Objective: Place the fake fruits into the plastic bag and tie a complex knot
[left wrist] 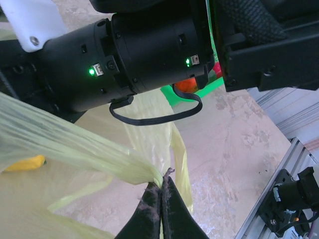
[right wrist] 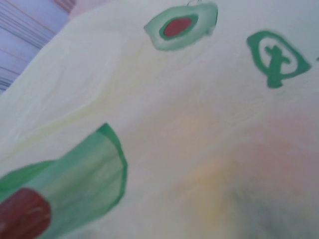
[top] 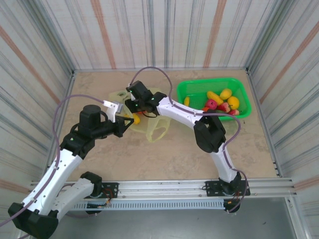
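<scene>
The pale yellow-green plastic bag (top: 152, 124) lies mid-table, its film stretched toward my left gripper (top: 122, 119). In the left wrist view my left gripper (left wrist: 162, 188) is shut on a bunched strip of the plastic bag (left wrist: 89, 152). A yellow fake fruit (left wrist: 25, 163) lies inside the bag; from above that fake fruit (top: 135, 118) sits by the bag's left edge. My right gripper (top: 130, 105) hangs low over the bag's far left part, its fingers hidden. The right wrist view presses close to the plastic bag (right wrist: 164, 124) with green printed spots (right wrist: 65, 184).
A bright green mesh basket (top: 199, 85) stands at the back right holding several fake fruits (top: 224, 99), yellow, red and pink. The right arm's black body (left wrist: 149, 55) hangs just above my left gripper. Striped walls close the table on three sides.
</scene>
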{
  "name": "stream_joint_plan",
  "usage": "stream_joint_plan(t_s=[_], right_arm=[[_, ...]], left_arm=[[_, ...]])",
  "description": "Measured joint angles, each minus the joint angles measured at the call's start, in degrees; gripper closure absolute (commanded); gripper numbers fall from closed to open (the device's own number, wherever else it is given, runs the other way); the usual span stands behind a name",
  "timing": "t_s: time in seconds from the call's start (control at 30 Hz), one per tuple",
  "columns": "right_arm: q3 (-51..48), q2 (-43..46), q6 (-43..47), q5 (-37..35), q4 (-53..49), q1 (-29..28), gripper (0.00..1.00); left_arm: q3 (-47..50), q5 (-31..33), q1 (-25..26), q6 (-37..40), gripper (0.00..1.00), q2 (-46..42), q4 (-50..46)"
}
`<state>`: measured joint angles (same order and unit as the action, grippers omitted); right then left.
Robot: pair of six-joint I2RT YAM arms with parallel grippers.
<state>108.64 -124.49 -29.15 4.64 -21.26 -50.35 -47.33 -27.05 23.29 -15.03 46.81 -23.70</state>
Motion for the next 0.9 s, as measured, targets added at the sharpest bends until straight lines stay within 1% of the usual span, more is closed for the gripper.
stream_joint_plan(t_s=[0.1, 0.23, 0.37, 0.5, 0.7, 0.9], right_arm=[[-0.39, 0.00, 0.02, -0.37, 0.50, -0.20, 0.36], [-6.08, 1.07, 0.26, -0.20, 2.93, 0.44, 0.45], [-11.76, 2.32, 0.26, 0.70, 3.48, 0.98, 0.49], [-15.02, 5.22, 0.94, 2.36, 3.85, 1.25, 0.51], [-25.07, 15.10, 2.19, 7.85, 9.57, 1.22, 0.54], [-33.40, 25.68, 4.35, 11.67, 11.32, 2.08, 0.54]], left_arm=[[0.00, 0.02, 0.00, -0.02, 1.00, 0.00, 0.00], [0.00, 0.02, -0.02, -0.02, 1.00, 0.00, -0.02], [0.00, 0.04, -0.48, -0.02, 1.00, 0.02, -0.04], [0.00, 0.04, -0.85, -0.20, 1.00, 0.02, -0.02], [0.00, 0.07, -0.85, -0.20, 1.00, 0.15, -0.04], [0.00, 0.07, -0.85, -0.20, 1.00, 0.15, -0.04]])
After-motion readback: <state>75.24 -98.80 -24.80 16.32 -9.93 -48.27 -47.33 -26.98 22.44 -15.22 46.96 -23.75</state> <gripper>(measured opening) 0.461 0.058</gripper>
